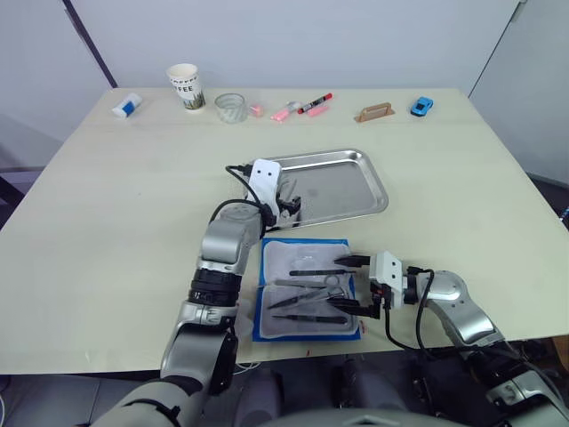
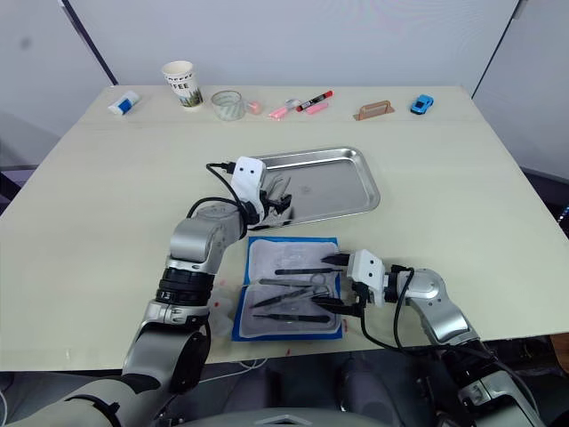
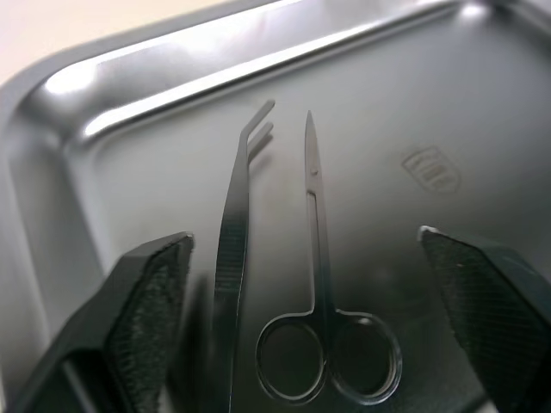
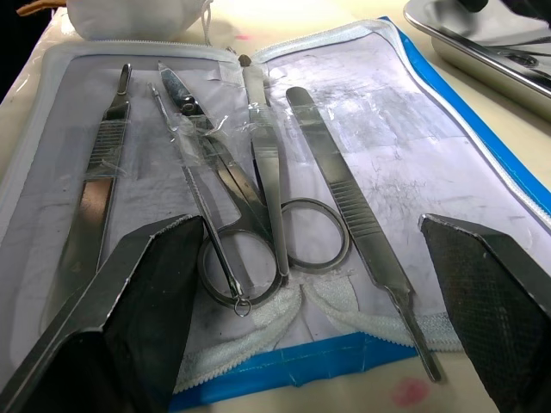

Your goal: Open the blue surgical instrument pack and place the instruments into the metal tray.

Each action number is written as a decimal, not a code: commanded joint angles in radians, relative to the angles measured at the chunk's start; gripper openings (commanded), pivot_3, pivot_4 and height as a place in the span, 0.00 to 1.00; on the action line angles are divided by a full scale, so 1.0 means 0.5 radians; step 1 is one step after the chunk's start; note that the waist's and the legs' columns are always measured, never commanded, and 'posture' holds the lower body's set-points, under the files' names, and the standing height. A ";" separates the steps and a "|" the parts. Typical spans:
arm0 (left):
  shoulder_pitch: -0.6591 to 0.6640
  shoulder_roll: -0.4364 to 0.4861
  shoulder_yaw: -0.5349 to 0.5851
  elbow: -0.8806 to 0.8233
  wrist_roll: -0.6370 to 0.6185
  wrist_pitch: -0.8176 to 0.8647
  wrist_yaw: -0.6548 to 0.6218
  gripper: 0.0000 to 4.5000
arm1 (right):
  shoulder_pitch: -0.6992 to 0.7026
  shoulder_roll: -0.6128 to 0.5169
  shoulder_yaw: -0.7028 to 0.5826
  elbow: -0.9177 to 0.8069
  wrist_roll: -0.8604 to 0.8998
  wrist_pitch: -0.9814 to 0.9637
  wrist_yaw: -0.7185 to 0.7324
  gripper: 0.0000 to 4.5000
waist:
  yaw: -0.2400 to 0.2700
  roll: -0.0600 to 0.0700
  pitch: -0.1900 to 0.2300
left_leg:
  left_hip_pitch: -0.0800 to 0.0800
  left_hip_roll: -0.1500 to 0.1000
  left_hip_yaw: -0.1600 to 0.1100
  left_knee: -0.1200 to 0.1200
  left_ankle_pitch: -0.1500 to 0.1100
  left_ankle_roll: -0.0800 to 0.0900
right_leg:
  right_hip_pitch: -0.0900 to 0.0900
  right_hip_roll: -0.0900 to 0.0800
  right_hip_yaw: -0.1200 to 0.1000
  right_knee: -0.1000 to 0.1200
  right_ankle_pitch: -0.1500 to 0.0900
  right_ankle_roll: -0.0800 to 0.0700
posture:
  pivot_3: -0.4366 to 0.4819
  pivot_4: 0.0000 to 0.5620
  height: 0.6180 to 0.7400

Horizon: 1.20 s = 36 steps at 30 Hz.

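**Tools still in the pack, right pincer closest**

The pack (image 1: 306, 288) lies open and flat on the surface (image 1: 124, 213), just in front of the tray (image 1: 373, 182). Its blue edge shows all round and the inside is pale grey-white.

Several thin tools (image 4: 258, 198) lie side by side on the lining. They are silver and dark. One is a pair of scissors (image 4: 280, 219) with round ring handles, and beside it is a flat handle (image 4: 344, 202) with a ridged grip. Some look to be under a clear wrap.

The right pincer (image 1: 353, 285) hangs at the right edge of the pack. It is wide open and holds nothing. The tools lie straight ahead of it, between the lines of its two fingers. Their long sides point along the way the pincer faces, with the ring handles at the near end. To pick one up, it would likely need to reach in and close across a thin handle.

The left pincer (image 1: 289, 203) is over the near left corner of the tray. It is wide open too. Two tools already lie in the tray below it: tweezers (image 3: 234, 258) and small scissors (image 3: 320, 284).

The right arm is much nearer the pack, but the next pick looks like the left arm's job.
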 commanded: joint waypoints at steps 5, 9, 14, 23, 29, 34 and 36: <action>0.026 0.258 -0.003 -0.242 -0.218 -0.324 -0.585 0.99 | 0.091 0.001 0.087 0.302 -0.254 0.121 -0.155 0.98 | -0.002 0.000 0.000 | 0.009 -0.001 0.001 -0.012 0.007 -0.012 | 0.001 0.001 0.006 -0.001 -0.001 0.001 | 0.48 0.27 0.88; 0.099 0.517 -0.034 -0.248 -0.370 -0.457 -1.105 0.99 | 0.089 0.003 0.087 0.304 -0.260 0.120 -0.154 0.98 | -0.008 0.001 0.000 | 0.012 -0.001 0.003 -0.014 0.007 -0.013 | 0.001 0.000 0.009 -0.001 -0.001 0.001 | 0.48 0.27 0.88; 0.141 0.756 -0.077 -0.182 -0.442 -0.665 -1.575 0.99 | 0.089 -0.001 0.083 0.308 -0.263 0.120 -0.150 0.98 | -0.003 0.004 0.005 | 0.011 -0.001 0.003 -0.014 0.007 -0.013 | 0.000 0.001 0.007 -0.001 -0.002 0.001 | 0.48 0.27 0.88; 0.296 1.027 -0.332 0.025 -0.279 -1.269 -2.227 0.90 | 0.103 -0.010 0.069 0.302 -0.258 0.124 -0.158 0.98 | -0.002 0.005 0.007 | 0.011 0.000 0.003 -0.015 0.007 -0.012 | -0.002 0.000 0.008 -0.001 -0.007 -0.007 | 0.48 0.27 0.88; 0.331 1.028 -0.411 0.209 -0.207 -1.602 -2.409 0.90 | 0.103 -0.015 0.068 0.297 -0.259 0.127 -0.156 0.98 | -0.001 0.005 0.007 | 0.011 0.001 0.003 -0.015 0.007 -0.012 | -0.003 -0.002 0.009 -0.001 -0.007 -0.008 | 0.48 0.27 0.88; 0.325 0.977 -0.433 0.340 -0.154 -1.766 -2.454 0.59 | 0.097 -0.016 0.070 0.300 -0.259 0.127 -0.151 0.98 | 0.000 0.005 0.007 | 0.011 0.001 0.004 -0.015 0.007 -0.011 | -0.003 0.000 0.009 -0.001 -0.007 -0.008 | 0.48 0.27 0.88; 0.317 0.957 -0.438 0.362 -0.149 -1.783 -2.462 0.59 | 0.097 -0.016 0.072 0.298 -0.260 0.129 -0.151 0.98 | 0.000 0.005 0.007 | 0.010 0.001 0.004 -0.015 0.007 -0.011 | -0.003 0.001 0.009 -0.001 -0.007 -0.008 | 0.48 0.27 0.88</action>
